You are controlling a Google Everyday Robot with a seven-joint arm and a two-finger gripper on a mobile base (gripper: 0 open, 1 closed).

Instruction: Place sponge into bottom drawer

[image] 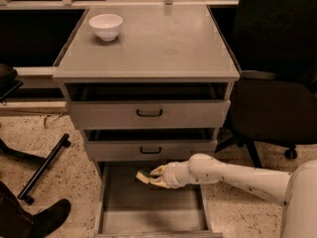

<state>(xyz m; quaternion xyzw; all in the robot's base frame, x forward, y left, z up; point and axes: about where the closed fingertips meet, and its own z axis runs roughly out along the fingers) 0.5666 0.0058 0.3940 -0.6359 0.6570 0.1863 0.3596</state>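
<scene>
The bottom drawer [148,212] is pulled far out at the base of the grey cabinet, its flat floor bare. My gripper [152,176] reaches in from the right on a white arm and is shut on the sponge [143,176], whose yellow foam and dark green top show at the fingertips. It holds the sponge just above the back part of the drawer's floor, right below the middle drawer's front.
A white bowl [105,26] stands on the cabinet top at the back left. The two upper drawers [148,114] are slightly open. A black office chair [277,103] stands to the right; black chair legs [42,167] and a shoe [44,219] lie at left.
</scene>
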